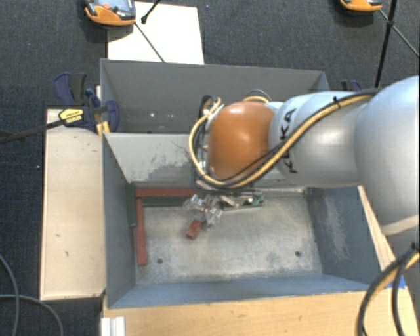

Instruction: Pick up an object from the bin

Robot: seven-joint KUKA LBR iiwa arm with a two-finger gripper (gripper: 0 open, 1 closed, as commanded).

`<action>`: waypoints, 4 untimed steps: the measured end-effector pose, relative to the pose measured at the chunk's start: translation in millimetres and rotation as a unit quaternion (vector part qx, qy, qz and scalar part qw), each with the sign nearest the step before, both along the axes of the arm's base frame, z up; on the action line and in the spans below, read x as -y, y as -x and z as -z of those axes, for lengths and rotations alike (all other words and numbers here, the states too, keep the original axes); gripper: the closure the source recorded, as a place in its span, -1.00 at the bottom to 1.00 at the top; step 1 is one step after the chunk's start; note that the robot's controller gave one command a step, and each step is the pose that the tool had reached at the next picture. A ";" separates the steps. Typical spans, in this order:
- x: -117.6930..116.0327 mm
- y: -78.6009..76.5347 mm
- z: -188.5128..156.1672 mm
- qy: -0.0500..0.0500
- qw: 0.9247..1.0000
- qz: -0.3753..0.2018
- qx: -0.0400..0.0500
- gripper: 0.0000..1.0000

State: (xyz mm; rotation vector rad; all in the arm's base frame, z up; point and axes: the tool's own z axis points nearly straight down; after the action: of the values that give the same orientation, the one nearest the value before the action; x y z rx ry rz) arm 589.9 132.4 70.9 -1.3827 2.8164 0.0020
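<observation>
Dark grey carpet [39, 59] covers the floor. A black cable [29, 130] crosses it at the left. One orange-and-black object [109, 11] lies at the top left, a second orange-and-black object [361, 4] at the top right

Black lettering [287, 139] on the arm [341, 141] casing, partly crossed by a cable [308, 118]: reads "KUKA". No other text legible
</observation>
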 end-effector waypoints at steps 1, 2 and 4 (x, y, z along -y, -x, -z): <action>-0.1 0.1 0.0 0.000 1.000 0.003 -0.001 1.00; -0.2 0.3 0.0 0.000 1.000 0.006 -0.002 1.00; 0.0 0.4 0.0 0.001 1.000 0.005 -0.002 1.00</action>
State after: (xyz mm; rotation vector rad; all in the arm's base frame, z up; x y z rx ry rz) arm 589.5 132.4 70.9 -1.3712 2.8274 0.0036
